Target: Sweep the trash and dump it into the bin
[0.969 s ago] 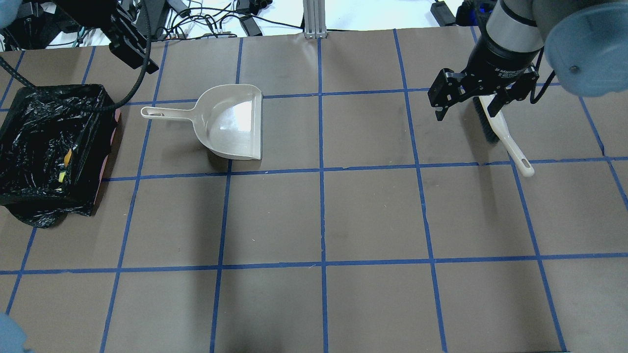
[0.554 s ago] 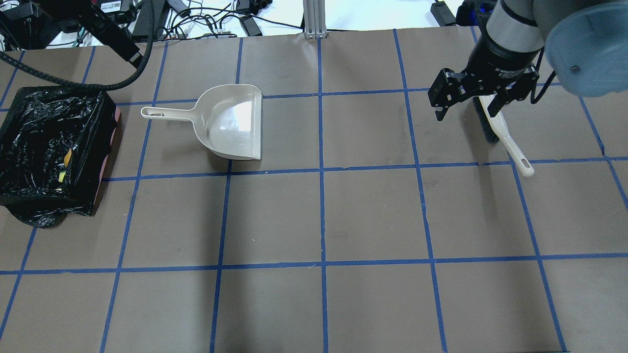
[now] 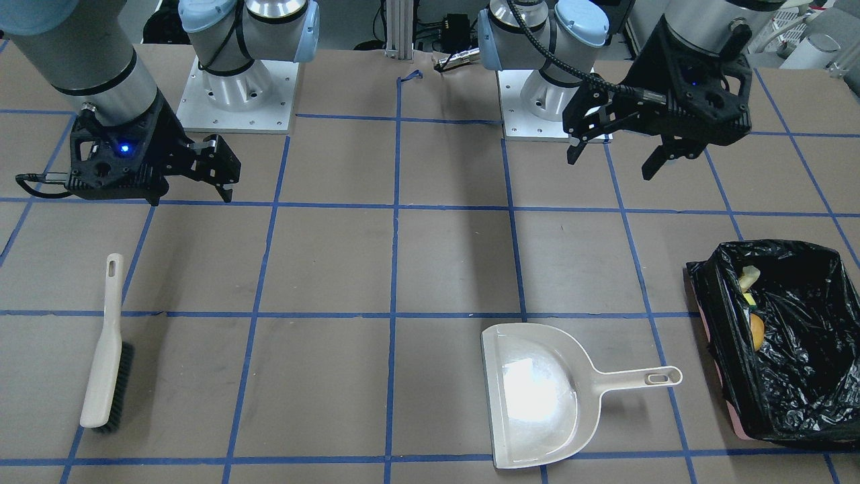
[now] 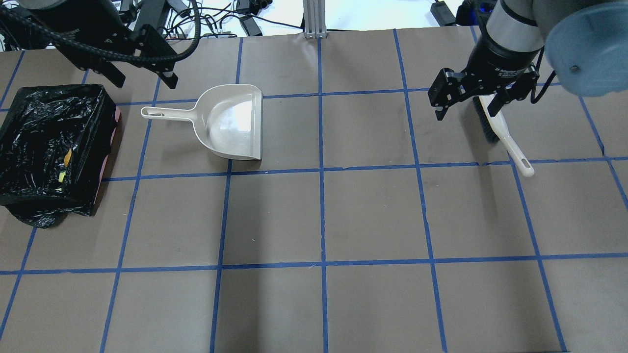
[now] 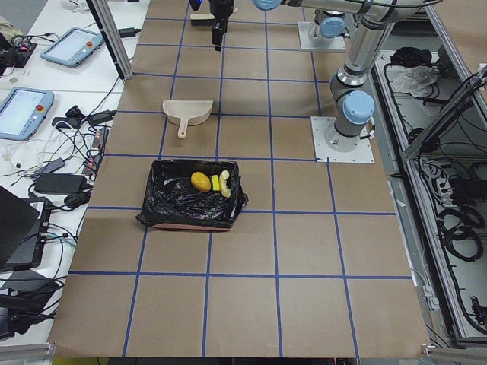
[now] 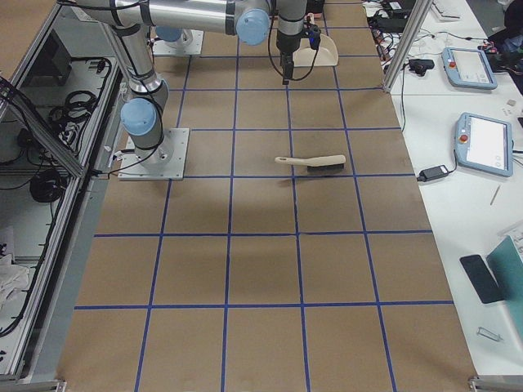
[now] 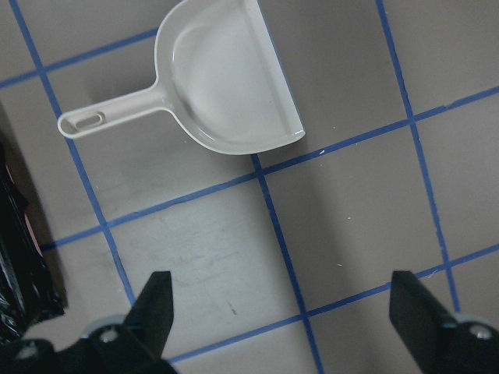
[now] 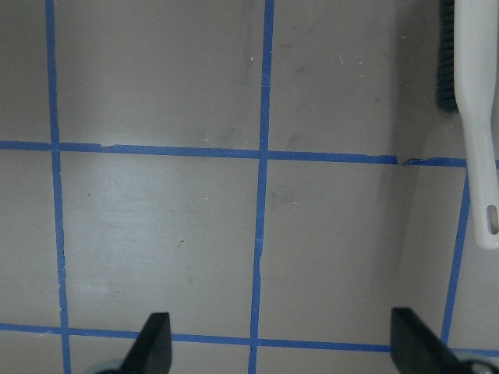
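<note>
- The bin, lined with crinkly glossy black plastic and showing a pink edge at its base, is sitting at the table's end on the robot's left.
- The trash is lying inside it along one wall: the pale crescent slice, the yellow-and-green sponge wedge and the golden-brown lump.
- The beige dustpan is lying flat just beside the bin, its handle pointing toward it.
- The brush is lying well apart, on the robot's right.
- The table is wearing brown paper gridded with blue tape; cables are trailing along its far edge.
- The left gripper is hanging spread wide and empty, up above the dustpan handle.
- The right gripper is hanging spread wide and empty high over the table, to the side of the brush's handle end.
- Against a moment ago, the left gripper has turned and shifted toward the dustpan; nothing else has moved.
</note>
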